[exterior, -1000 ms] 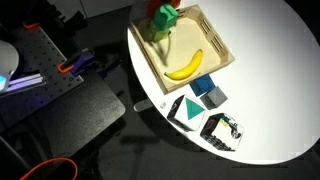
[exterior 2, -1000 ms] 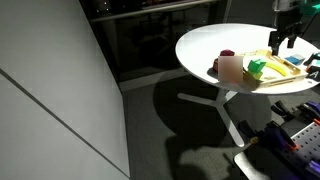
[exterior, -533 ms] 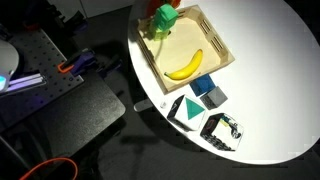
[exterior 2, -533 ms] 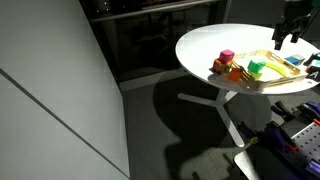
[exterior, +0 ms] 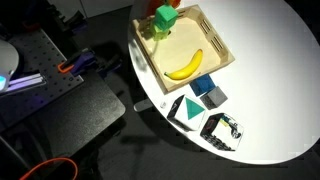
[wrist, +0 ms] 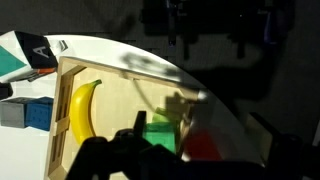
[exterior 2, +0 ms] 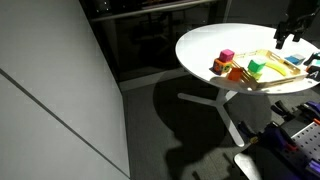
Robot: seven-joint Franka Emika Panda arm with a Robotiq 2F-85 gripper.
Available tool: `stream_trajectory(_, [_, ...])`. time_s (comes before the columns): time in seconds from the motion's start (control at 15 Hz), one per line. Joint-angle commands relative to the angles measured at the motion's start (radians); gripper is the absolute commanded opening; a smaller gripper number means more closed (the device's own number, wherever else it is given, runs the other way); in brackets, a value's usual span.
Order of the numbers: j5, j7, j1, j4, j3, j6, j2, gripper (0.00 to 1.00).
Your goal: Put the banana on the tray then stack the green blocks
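Observation:
The light wooden tray [exterior: 215, 45] lies on the white round table, and the yellow banana [exterior: 190, 66] lies inside it. The bright green block [exterior: 166, 17] stands at the tray's far corner and seems to rest on the paler green block [exterior: 156, 33]. The stack also shows in an exterior view [exterior 2: 256, 68]. My gripper [exterior 2: 288, 38] hangs above the tray, apart from the blocks, open and empty. In the wrist view the banana [wrist: 82, 108], the green block [wrist: 160, 133] and my dark fingers [wrist: 205, 162] show.
A blue-grey block [exterior: 208, 92], a dark green triangle [exterior: 185, 110] and a black-and-white patterned piece [exterior: 222, 128] lie near the table's edge beside the tray. A pink block [exterior 2: 227, 56] and red-orange blocks [exterior 2: 230, 71] stand by the tray's other end.
My gripper has risen a little and drifted away from the green blocks. The banana, the tray and the blocks have not moved.

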Motion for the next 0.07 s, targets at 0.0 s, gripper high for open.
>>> stream_trajectory(0.0, [0.000,0.000,0.000,0.002,0.000,-0.003,0.000,1.00])
